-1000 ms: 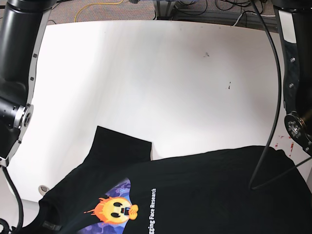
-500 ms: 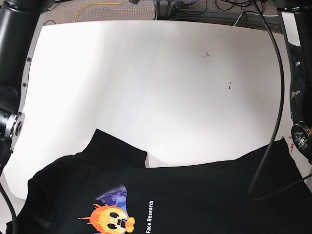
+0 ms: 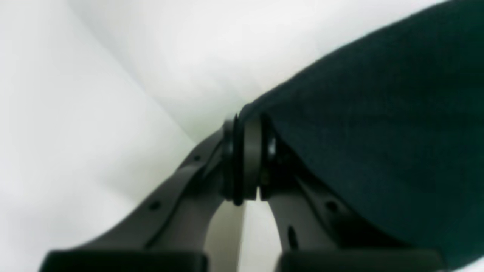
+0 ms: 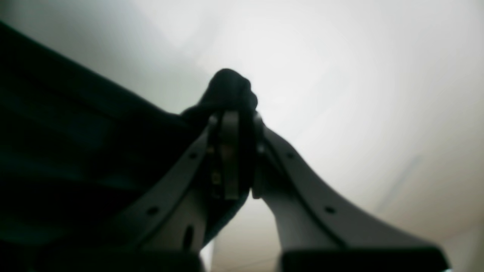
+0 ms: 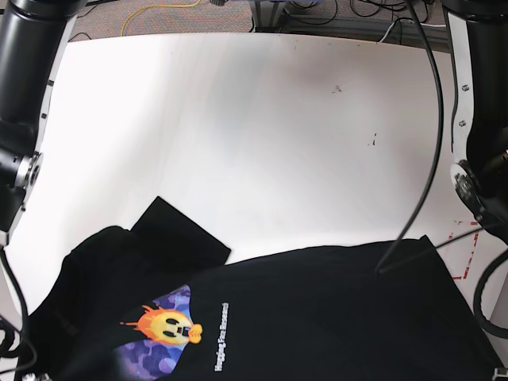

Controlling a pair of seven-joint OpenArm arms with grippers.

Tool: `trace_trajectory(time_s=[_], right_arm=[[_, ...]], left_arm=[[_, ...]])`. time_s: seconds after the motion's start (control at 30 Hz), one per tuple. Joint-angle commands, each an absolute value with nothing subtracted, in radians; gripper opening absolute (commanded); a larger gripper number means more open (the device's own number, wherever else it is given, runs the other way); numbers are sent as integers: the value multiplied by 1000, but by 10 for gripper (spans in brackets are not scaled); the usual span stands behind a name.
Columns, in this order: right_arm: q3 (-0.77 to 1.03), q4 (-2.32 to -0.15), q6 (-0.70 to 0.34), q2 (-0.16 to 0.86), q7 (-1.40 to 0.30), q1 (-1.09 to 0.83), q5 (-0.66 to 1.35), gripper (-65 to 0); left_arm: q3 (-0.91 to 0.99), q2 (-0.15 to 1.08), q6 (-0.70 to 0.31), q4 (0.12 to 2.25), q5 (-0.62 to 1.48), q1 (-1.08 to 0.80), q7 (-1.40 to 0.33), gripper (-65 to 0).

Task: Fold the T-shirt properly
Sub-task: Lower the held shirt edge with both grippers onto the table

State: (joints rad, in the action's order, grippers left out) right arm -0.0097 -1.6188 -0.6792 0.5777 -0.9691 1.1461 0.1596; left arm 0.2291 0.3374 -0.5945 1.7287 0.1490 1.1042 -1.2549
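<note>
In the left wrist view, the left claw [image 3: 247, 158] is pinched tight on an edge of the T-shirt [image 3: 378, 132]. The black cloth spreads away from the fingertips to the claw's right and upward, over the white surface [image 3: 94, 94], which shows bare to the claw's left.

In the right wrist view, the right claw [image 4: 236, 151] is clamped on a bunched knob of the T-shirt [image 4: 75, 158] that sticks up just past its fingertips. The rest of the fabric runs off to the claw's left; the pale surface [image 4: 359, 94] lies to its right.

In the base view, neither claw can be seen. The T-shirt [image 5: 317, 317] is held up in the air between the two claws, over the near part of the surface [image 5: 254, 135], its long axis running side to side. One sleeve [image 5: 178, 230] points toward the far left. The white lettering [image 5: 219, 337] and the orange and purple print [image 5: 163, 329] face up near the picture's left end.
</note>
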Motion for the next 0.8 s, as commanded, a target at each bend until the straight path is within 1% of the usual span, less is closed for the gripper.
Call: trace_trajectory(time_s=[0.0, 0.1, 0.27, 0.37, 0.47, 0.6, 0.67, 0.77], right_arm=[[61, -1702, -668, 579, -983, 1095, 148, -650], [113, -1764, -668, 570, -1004, 1000, 148, -650], [206, -1868, -668, 553, -1018, 788, 148, -650], [248, -1929, -668, 538, -1020, 679, 148, -650], [285, -1977, -668, 507, -1020, 544, 148, -650], [326, -2014, -668, 472, -1020, 414, 148, -650], [367, -2028, -670, 441, -1020, 320, 148, -650], [407, -2032, -670, 407, -1017, 237, 147, -650]], left_arm=[[265, 351, -590, 1781, 143, 1041, -1233, -647], [286, 351, -593, 1807, 143, 951, -1231, -647], [325, 344, -657, 1848, 145, 783, -1231, -650], [355, 344, -677, 1894, 143, 682, -1234, -650], [390, 343, -691, 1943, 143, 555, -1250, -650], [418, 337, -698, 1992, 145, 407, -1256, -650], [443, 314, -698, 2008, 145, 297, -1256, -650], [484, 297, -698, 2011, 145, 183, -1256, -650]])
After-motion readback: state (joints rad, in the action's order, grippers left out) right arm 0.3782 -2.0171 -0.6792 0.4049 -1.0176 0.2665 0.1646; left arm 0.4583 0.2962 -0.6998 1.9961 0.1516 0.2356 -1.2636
